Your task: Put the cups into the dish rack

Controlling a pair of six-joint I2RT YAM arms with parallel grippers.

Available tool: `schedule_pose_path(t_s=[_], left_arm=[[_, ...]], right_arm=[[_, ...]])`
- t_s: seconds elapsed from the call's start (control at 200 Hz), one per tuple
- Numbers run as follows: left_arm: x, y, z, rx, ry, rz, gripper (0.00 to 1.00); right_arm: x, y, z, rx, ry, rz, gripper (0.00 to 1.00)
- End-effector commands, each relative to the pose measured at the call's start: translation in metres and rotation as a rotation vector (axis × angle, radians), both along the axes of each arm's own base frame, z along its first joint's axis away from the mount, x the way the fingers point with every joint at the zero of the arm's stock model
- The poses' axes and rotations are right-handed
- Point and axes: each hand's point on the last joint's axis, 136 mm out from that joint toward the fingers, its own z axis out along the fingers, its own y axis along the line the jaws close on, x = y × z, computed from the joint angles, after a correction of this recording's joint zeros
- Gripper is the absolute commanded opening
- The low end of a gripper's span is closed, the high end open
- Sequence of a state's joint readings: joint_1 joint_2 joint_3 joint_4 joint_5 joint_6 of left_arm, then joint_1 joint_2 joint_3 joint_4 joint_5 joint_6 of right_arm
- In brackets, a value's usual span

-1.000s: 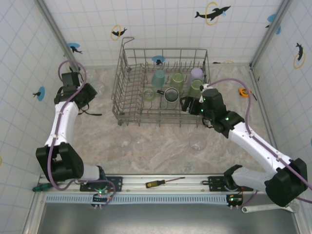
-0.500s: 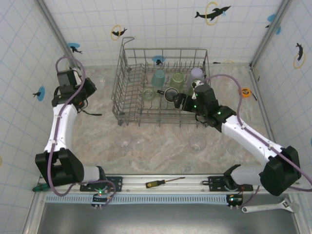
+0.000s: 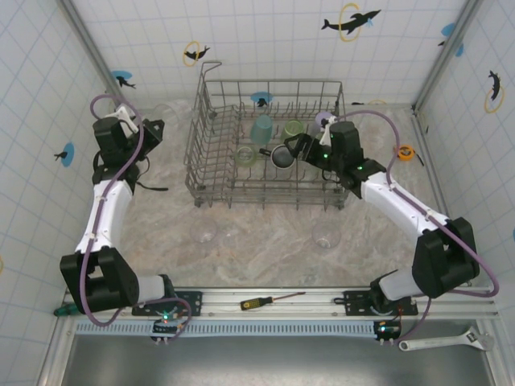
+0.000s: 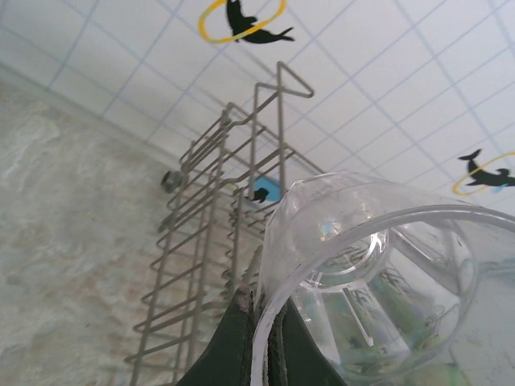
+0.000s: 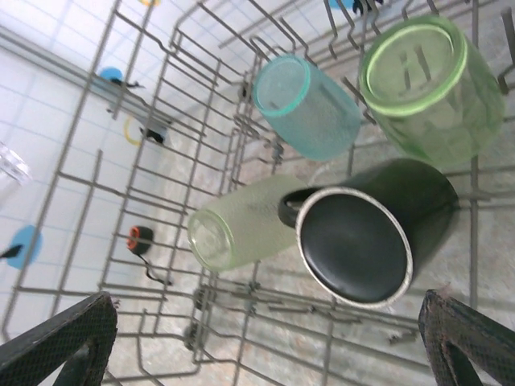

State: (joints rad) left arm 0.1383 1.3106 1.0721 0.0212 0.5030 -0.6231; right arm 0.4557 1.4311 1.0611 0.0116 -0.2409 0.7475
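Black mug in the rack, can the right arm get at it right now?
Probably yes. The right gripper is open above the rack, and the black mug lies just ahead of its fingers with nothing over it. A pale green cup close beside the mug could crowd the grip.

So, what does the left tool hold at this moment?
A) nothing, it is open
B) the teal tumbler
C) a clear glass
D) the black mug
C: in the left wrist view the left tool is shut on the rim of a clear glass, while the black mug and the teal tumbler lie in the dish rack.
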Motion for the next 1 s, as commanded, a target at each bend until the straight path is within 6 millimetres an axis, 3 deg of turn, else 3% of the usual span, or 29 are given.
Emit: schedule_pose_path(t_s=[0.0,0.205,0.515,0.876,0.996], left_arm=[[0.002,-0.015,0.049,-0.035,-0.186,-0.064,0.00],[0.005,-0.052,0.060,0.007,-0.252,-0.136,0.00],[0.009,-0.111,0.055,0.094,-0.342,-0.204,0.00],[0.005,-0.139,0.048,0.174,-0.380,-0.219,0.00],[0.004,-0.143,0.045,0.179,-0.377,-0.225,0.00]], right_arm=[[0.007,0.008,0.032,0.131,-0.084,0.023,1.00],[0.015,0.018,0.053,0.245,-0.091,0.056,1.00],[0.028,0.044,0.083,0.477,-0.089,0.102,1.00],[0.042,0.083,0.118,0.692,-0.082,0.163,1.00],[0.046,0.099,0.120,0.712,-0.054,0.170,1.00]])
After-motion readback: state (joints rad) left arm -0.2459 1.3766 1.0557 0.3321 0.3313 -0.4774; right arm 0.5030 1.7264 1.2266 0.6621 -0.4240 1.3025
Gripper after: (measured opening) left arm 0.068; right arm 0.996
